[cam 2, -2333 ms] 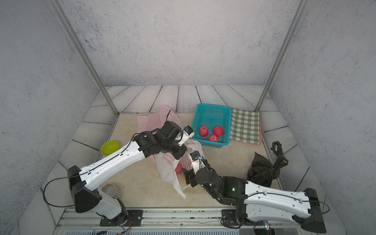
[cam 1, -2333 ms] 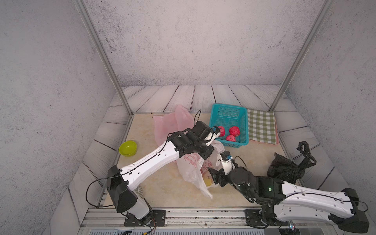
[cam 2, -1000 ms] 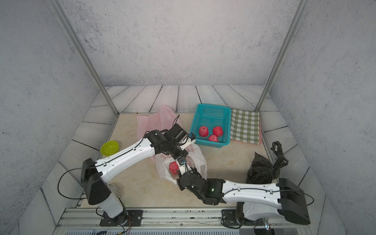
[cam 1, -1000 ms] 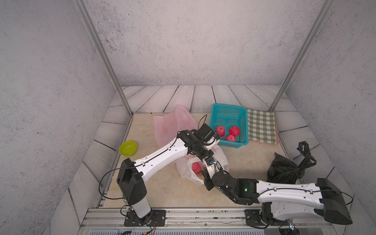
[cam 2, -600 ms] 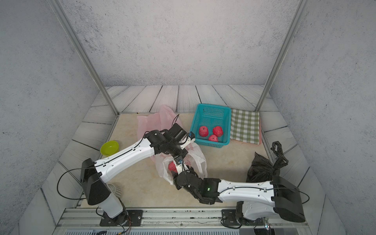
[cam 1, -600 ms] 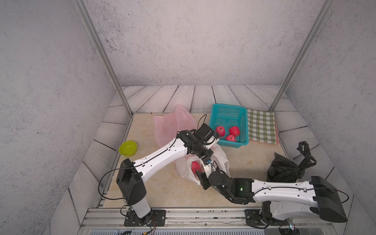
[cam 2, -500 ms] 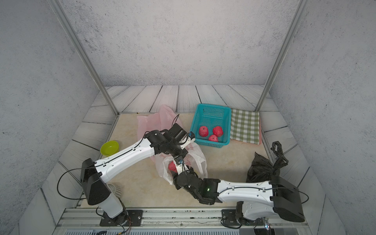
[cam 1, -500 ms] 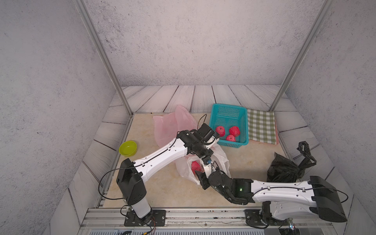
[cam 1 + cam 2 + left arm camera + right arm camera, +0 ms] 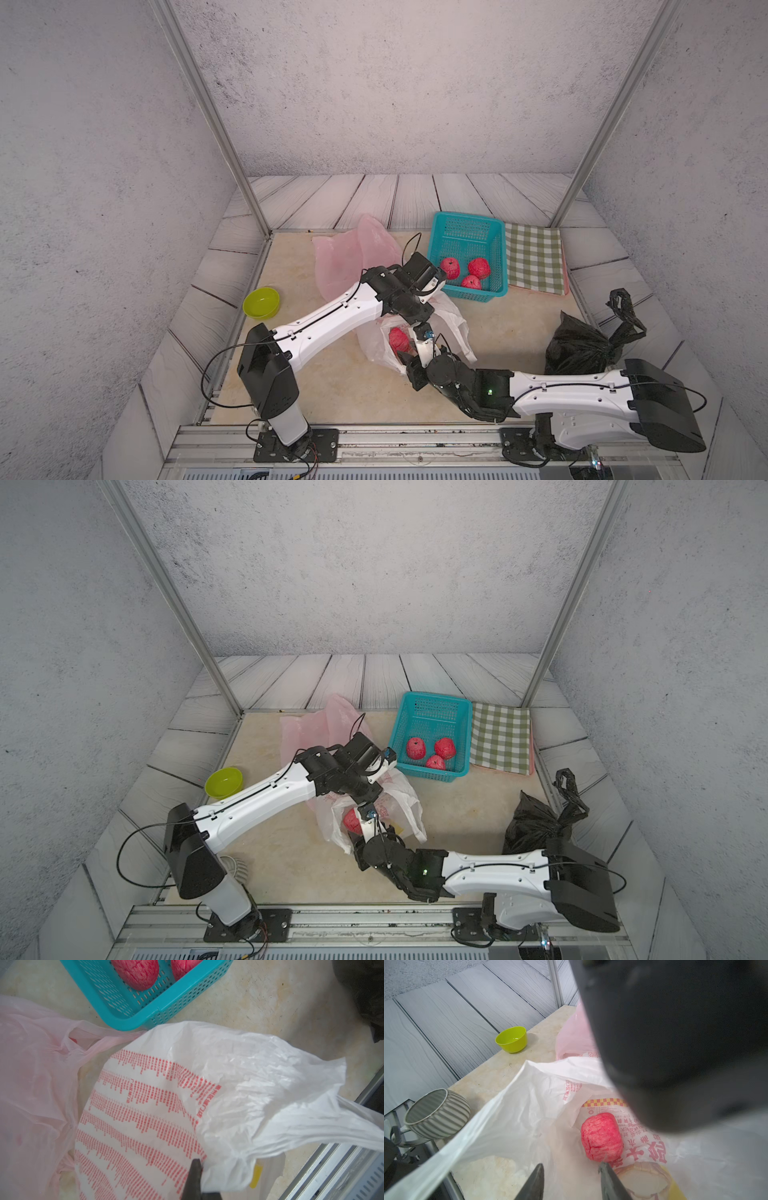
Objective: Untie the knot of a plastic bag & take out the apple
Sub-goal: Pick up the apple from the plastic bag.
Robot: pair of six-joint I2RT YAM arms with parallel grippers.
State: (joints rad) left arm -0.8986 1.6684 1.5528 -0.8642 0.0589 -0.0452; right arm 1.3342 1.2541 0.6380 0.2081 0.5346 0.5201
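Note:
The white plastic bag with red print lies at the middle of the table, its mouth held open; no knot shows on it. A red apple rests inside, and it shows in both top views. My left gripper is shut on the bag's upper rim and holds it up. My right gripper is open at the bag's mouth. One of its fingertips is just short of the apple, with nothing between the jaws.
A teal basket with three red apples stands behind the bag. A pink bag lies to its left, a checked cloth to its right. A green bowl, a tied black bag and a striped cup ring the work area.
My left arm has lowered the bag onto the table and kept its grip. My right arm has swung left to the bag's mouth, and its jaws have narrowed.

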